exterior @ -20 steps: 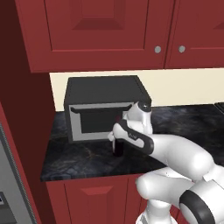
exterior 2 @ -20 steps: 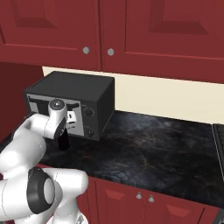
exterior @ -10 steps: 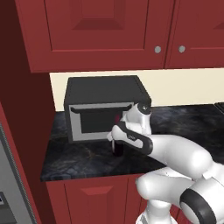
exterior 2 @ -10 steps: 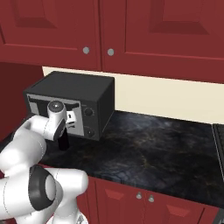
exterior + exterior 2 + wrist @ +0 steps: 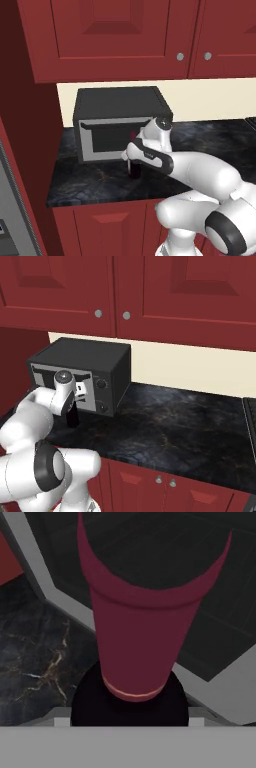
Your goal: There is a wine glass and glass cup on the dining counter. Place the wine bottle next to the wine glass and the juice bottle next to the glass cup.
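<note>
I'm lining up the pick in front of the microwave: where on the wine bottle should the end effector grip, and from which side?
Probably the dark body of the wine bottle, from the side. It stands upright on the worktop close before the microwave, with room for a sideways approach. The hand view shows the body between the fingers, which seems slim enough to close on. The end effector is at its side.

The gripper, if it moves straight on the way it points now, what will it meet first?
The wine bottle: its dark body stands right ahead of the gripper, between the fingers, with the black worktop beyond. Whether the jaws already touch the body cannot be told.
</note>
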